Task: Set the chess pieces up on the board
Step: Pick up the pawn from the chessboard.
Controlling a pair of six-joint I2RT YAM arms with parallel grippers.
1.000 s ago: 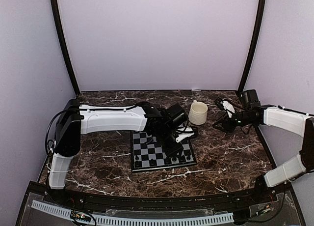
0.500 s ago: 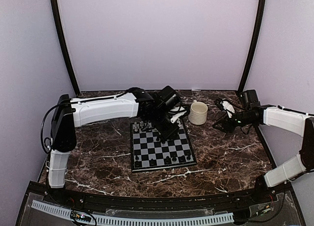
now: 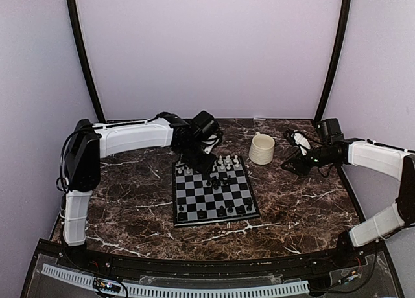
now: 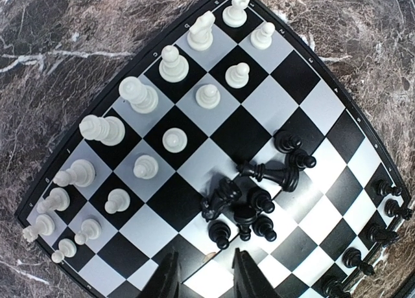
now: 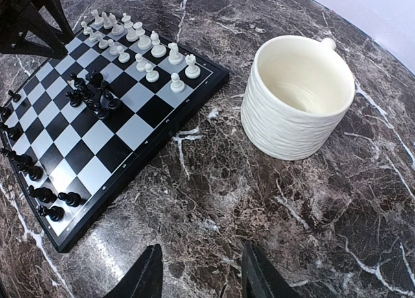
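Your left gripper [image 4: 205, 256], jaws parted and empty, hovers at the 12 o'clock edge of the board [image 3: 214, 197] beside ranked white pieces [image 4: 139, 97], apparently to reach the black pieces [image 4: 246, 204] heaped mid-board, while your right gripper [image 5: 202, 246] hangs spread, empty, near the mug [image 5: 295, 97] at 2 o'clock.

Cream mug [image 5: 295, 97] noted upright on dark marble tabletop [image 3: 305, 207], mouth up, outer wall ribbed, handle turned toward the far side. White veining seen across the stone. Pale lilac backdrop [image 3: 207, 52] set behind, framed by two slanting black poles [image 3: 82, 52].
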